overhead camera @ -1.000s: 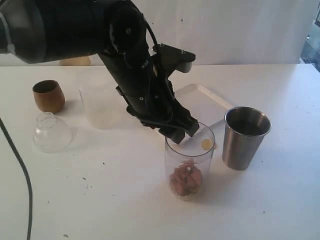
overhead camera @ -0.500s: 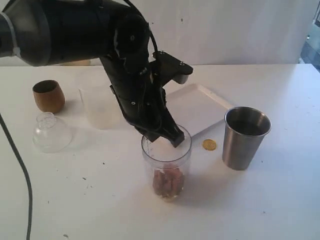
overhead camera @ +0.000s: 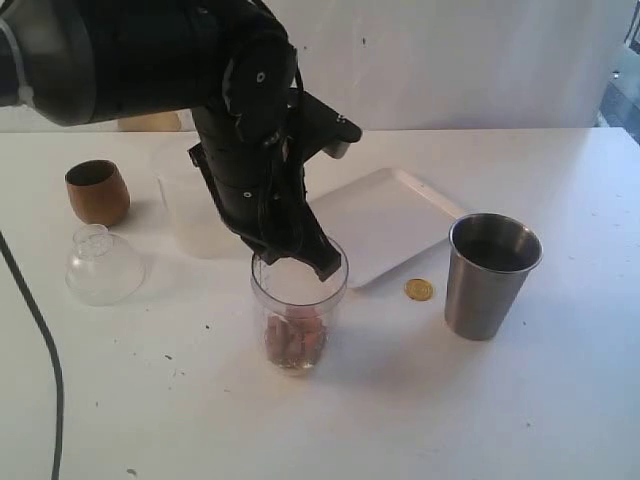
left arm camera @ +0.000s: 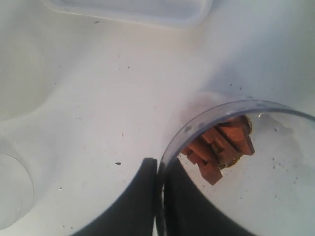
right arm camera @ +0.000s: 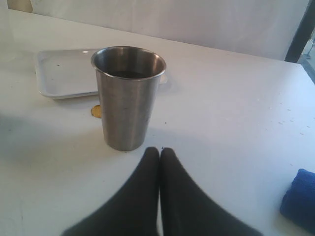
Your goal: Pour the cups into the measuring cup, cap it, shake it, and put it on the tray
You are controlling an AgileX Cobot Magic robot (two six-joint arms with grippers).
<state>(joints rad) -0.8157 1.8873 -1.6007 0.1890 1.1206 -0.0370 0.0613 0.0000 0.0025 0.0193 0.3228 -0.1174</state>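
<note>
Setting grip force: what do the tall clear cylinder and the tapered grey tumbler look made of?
The tall clear cylinder: likely plastic, colourless and see-through; brown pieces show through its wall. The tapered grey tumbler: apparently brushed steel, by its dull metallic sheen.

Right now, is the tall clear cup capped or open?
Open: the rim of the measuring cup is bare, pinched by the left fingers; the dome lid lies well apart.

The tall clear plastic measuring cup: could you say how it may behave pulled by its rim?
The measuring cup is probably light: few brown pieces inside. Likely tippy: tall, rounded base. Its wall may flex in the left gripper.
</note>
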